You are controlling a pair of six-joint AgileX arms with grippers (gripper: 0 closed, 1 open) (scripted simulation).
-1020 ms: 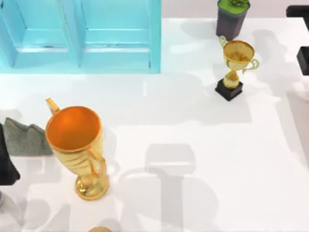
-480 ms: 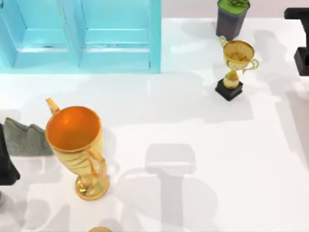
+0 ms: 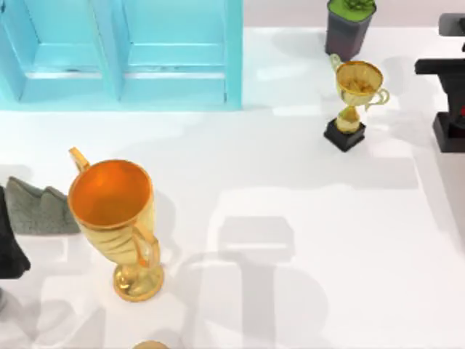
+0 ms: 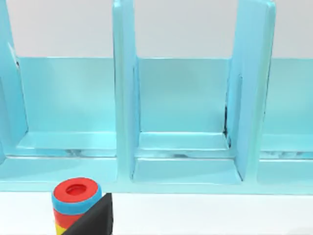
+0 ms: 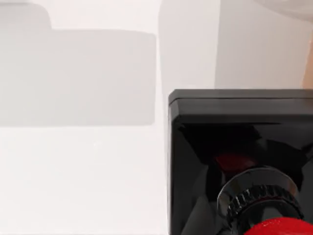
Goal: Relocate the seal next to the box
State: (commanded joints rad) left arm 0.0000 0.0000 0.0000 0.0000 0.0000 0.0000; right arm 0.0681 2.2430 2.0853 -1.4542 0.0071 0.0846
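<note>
The seal (image 3: 452,132) is at the table's right edge, a black square block with a sliver of red above it. My right gripper (image 3: 458,114) is over it and shut on its knob, which the arm mostly hides. The right wrist view shows the seal (image 5: 234,142) close up: black base, metal collar, red knob. The box (image 3: 120,54) is the light blue compartmented one at the back left, and its open bays (image 4: 183,112) face the left wrist camera. My left arm (image 3: 7,240) is parked at the left edge.
A small gold trophy (image 3: 354,102) on a black base stands left of the seal, with a dark plant pot (image 3: 349,25) behind it. A big gold trophy (image 3: 116,218) and a grey lump (image 3: 40,207) are at the front left. Stacked coloured rings (image 4: 76,198) sit before the box.
My right arm has come forward and slightly left along the right edge, carrying the seal's black block with it. The left arm and everything else stayed put.
</note>
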